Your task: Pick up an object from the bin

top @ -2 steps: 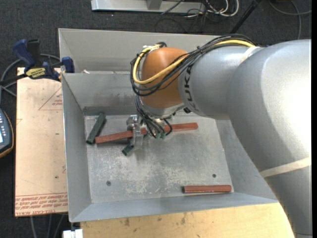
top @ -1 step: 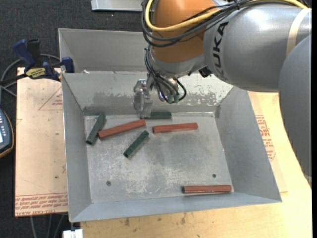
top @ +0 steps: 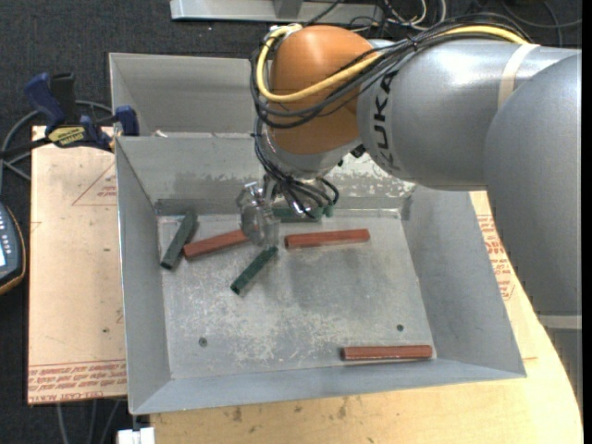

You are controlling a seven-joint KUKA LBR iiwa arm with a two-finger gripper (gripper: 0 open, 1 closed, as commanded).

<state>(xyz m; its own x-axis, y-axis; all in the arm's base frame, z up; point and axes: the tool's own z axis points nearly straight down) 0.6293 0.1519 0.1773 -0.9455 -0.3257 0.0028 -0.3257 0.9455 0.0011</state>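
Silver arm (top: 481,109), KUKA lettering (top: 380,123), orange wrist cover (top: 310,77), yellow and black cables (top: 435,35), metal end effector (top: 260,220)

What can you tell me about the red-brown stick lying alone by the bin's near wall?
The red-brown stick is a long, thin, straight bar with squared ends, matte, perhaps painted wood. It lies flat on the bin floor, close along the near wall, toward the right corner. It looks whole. Nothing touches it.

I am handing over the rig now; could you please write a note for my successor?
Gripper low at the back of the grey metal bin, by the right end of the left red-brown flat bar; open or shut unclear.
Another red-brown bar lies to its right, a dark green stick in front, a third red-brown bar at front right.
Nothing lifted yet; grasp and lift remain.
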